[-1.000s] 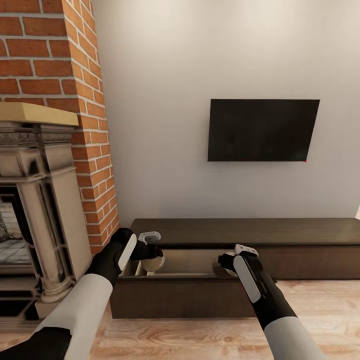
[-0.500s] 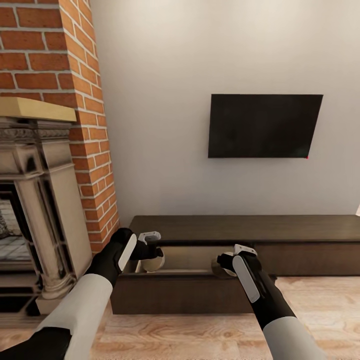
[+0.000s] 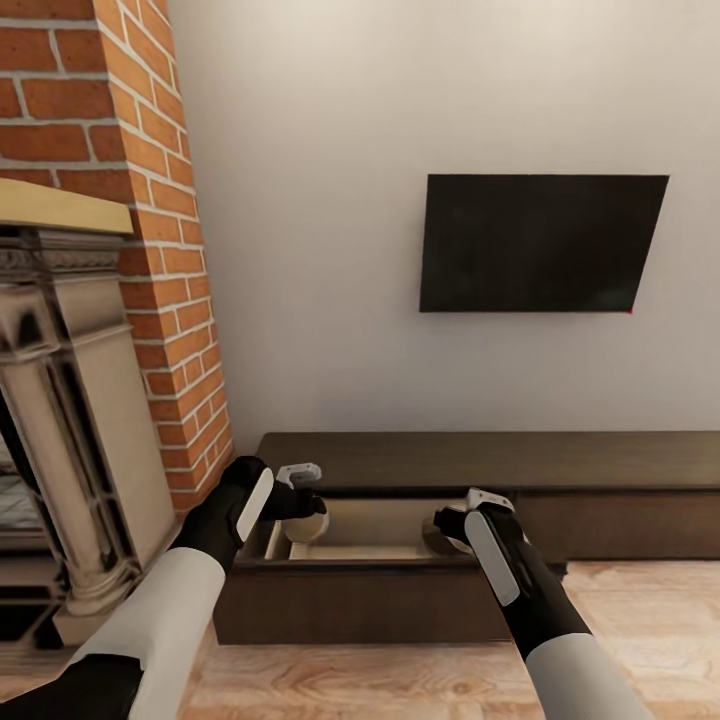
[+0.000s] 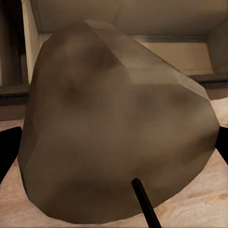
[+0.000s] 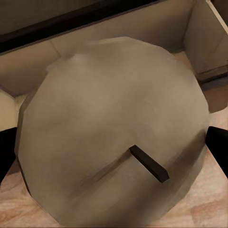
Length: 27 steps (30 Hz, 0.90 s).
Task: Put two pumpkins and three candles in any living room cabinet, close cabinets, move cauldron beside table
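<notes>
Above the pulled-out front of the long, low dark brown wooden cabinet [image 3: 480,458], whose pale beige compartment [image 3: 375,520] lay exposed, both arms hung side by side. The left pincer [image 3: 303,497] was pinching a squat, faceted, dull tan wax candle [image 4: 114,128] with a short black wick [image 4: 146,204], its dark fingers [image 4: 6,154] showing at either flank of the lump. The right pincer [image 3: 462,515] was likewise pressed onto a second rounded tan candle [image 5: 114,142], whose wick [image 5: 149,164] lay tilted across its top. Both candles sat just over the compartment's near rim, not yet inside it. By their look, these candles should be light and stiff, though the smooth wax sides might slip under a loose hold; the broad middle, gripped across opposite flat facets, seemed the safest place, and the thin wick should be left alone. Lowering each one until it rested on the beige floor before letting go would probably keep it from rolling. Neither pumpkins nor cauldron could be seen near the cabinet.
</notes>
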Available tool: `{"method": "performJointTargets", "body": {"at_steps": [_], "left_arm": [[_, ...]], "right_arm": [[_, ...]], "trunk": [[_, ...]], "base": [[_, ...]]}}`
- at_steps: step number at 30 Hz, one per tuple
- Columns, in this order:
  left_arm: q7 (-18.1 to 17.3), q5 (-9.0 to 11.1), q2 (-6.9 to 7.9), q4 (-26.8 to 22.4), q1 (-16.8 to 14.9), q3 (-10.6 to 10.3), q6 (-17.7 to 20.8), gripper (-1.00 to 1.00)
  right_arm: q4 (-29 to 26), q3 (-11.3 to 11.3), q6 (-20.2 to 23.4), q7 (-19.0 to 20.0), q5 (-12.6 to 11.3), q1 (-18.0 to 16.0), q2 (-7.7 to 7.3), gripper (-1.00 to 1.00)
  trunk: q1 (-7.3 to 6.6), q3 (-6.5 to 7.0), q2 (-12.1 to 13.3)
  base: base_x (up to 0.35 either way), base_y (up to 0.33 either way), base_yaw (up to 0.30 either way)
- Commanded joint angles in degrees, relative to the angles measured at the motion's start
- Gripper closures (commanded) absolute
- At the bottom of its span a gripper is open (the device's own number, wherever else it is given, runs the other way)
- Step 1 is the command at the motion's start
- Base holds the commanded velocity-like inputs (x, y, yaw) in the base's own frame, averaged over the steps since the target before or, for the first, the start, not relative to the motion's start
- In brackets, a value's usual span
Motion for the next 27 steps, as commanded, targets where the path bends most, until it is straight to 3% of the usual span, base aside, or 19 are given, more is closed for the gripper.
{"method": "performJointTargets", "body": {"at_steps": [1,9,22,27], "left_arm": [[-0.18,-0.07,0.01,-0.06,-0.04,-0.05,0.21,1.0],[-0.18,-0.07,0.01,-0.06,-0.04,-0.05,0.21,1.0],[-0.19,-0.07,0.01,0.14,-0.04,-0.14,0.21,1.0],[-0.36,-0.07,-0.04,0.19,-0.04,-2.1,0.21,1.0]], "right_arm": [[-0.06,0.09,0.03,-0.6,-0.58,-0.03,-0.01,1.0],[-0.06,0.1,0.03,-0.66,-0.57,-0.02,-0.01,1.0],[-0.06,0.1,0.0,-0.64,-0.57,-0.03,-0.01,1.0],[-0.06,0.1,-0.04,-0.66,-0.55,-0.04,-0.01,1.0]], "trunk": [[0.02,-0.08,-0.03],[0.02,-0.15,-0.03],[0.02,-0.25,-0.03],[0.02,-0.25,-0.03]], "base": [[0.311,0.0,0.0],[0.13,0.0,0.026],[0.008,0.0,0.175],[0.0,-0.002,0.022]]}}
